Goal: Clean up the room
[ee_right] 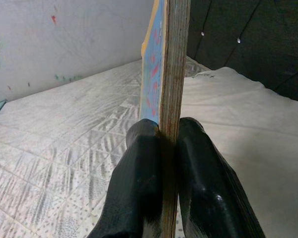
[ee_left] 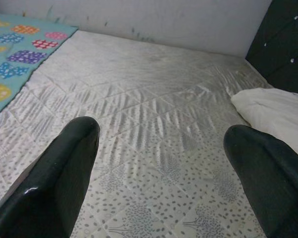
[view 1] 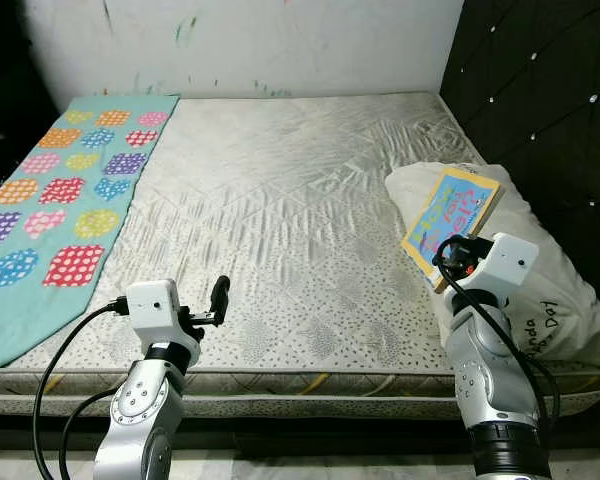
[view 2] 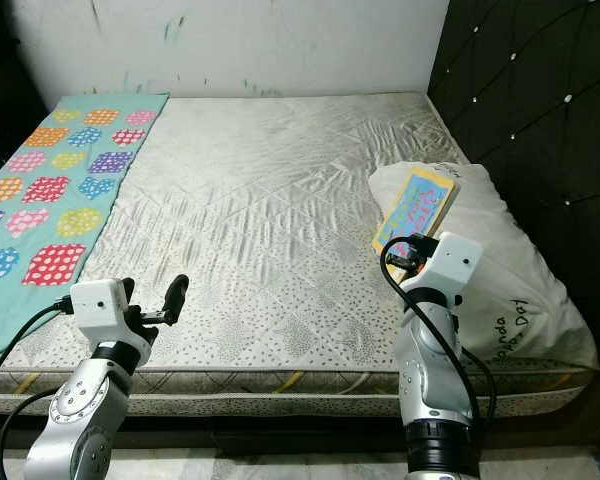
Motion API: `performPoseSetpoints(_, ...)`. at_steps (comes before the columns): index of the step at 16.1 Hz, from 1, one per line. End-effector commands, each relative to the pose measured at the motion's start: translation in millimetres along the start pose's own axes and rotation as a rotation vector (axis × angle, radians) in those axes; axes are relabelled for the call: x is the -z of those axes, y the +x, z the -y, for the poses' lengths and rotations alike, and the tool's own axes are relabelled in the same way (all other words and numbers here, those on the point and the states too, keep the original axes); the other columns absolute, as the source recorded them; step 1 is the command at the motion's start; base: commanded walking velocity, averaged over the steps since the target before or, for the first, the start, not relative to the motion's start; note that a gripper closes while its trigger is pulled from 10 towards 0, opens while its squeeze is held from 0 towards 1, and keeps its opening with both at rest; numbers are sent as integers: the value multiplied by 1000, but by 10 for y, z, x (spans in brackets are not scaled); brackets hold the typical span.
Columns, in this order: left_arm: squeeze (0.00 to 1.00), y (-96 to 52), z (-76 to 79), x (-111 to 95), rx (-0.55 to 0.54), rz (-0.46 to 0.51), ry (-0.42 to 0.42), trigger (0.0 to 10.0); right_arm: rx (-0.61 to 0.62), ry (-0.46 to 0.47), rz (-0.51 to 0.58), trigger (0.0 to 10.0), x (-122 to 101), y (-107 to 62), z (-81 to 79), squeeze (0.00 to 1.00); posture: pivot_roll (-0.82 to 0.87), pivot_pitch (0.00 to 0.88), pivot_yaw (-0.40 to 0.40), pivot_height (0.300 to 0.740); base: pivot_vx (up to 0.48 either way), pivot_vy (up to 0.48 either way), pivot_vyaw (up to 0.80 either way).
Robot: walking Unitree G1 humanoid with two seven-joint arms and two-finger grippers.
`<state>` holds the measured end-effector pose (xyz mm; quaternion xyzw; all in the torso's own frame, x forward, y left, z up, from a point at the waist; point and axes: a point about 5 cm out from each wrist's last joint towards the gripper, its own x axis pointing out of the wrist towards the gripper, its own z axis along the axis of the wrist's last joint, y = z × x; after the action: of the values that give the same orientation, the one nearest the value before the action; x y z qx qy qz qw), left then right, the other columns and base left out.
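Note:
A thick book with a colourful blue and yellow cover (view 1: 450,212) is held over the white pillow (view 1: 540,270) at the bed's right side. My right gripper (ee_right: 168,144) is shut on the book's (ee_right: 170,59) near edge, one black finger on each face. My left gripper (view 1: 218,300) hovers open above the front left of the mattress (view 1: 290,200), its fingers (ee_left: 69,168) spread wide with nothing between them.
A teal blanket with coloured dotted patches (view 1: 65,190) lies along the mattress's left side. A black padded headboard (view 1: 550,100) rises on the right and a white wall (view 1: 250,40) runs behind. The mattress's front edge (view 1: 280,385) is just before me.

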<state>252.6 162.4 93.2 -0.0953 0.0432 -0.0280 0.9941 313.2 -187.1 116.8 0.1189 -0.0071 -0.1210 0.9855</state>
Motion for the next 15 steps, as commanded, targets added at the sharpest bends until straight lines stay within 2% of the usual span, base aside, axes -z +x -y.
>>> performPoseSetpoints(1, 0, -4, -38, -4, -17, 1, 15, 10000, -26, 11, 73, 10000, -156, 15, -54, 0, 4, 0, 36, 740, 0, 0, 0)
performPoseSetpoints(4, 0, 11, -7, -8, -26, 8, 3, 10000, -28, 13, 77, 10000, -166, 5, -64, 0, -1, 0, 35, 740, 0, 0, 0)
performPoseSetpoints(5, 0, 71, -113, -126, -174, 116, -11, 10000, -238, -287, 68, 10000, -25, -103, -190, 0, 2, 0, 27, 740, 0, 0, 0)
performPoseSetpoints(6, 0, 75, -137, -135, -191, 124, -3, 10000, -247, -334, 21, 10000, 69, -117, -172, 0, 5, 0, 22, 740, 0, 0, 0)
performPoseSetpoints(7, 0, 66, -159, -111, -199, 112, 2, 10000, -227, -344, -63, 10000, 175, -116, -117, 0, 6, 0, 20, 740, 0, 0, 0)
performPoseSetpoints(8, 0, 59, -168, -98, -202, 107, 3, 10000, -222, -305, -69, 10000, 188, -123, -118, 0, 6, 0, 20, 740, 0, 0, 0)
performPoseSetpoints(9, 0, 51, -169, -92, -200, 105, 4, 10000, -244, -334, -47, 10000, 162, -131, -123, 0, 6, 0, 19, 740, 0, 0, 0)
performPoseSetpoints(12, 0, 61, -168, -88, -210, 119, 2, 10000, -168, -257, 73, 10000, -36, -118, -80, 0, 3, 0, 21, 740, 0, 0, 0)
performPoseSetpoints(14, 0, 69, -162, -93, -208, 122, -2, 10000, -138, -204, 57, 10000, -28, -125, -73, 0, 1, 0, 27, 740, 0, 0, 0)
performPoseSetpoints(15, 0, 76, -160, -99, -204, 124, -4, 10000, -133, -185, 41, 10000, -6, -129, -81, 0, 1, 0, 27, 740, 0, 0, -800)
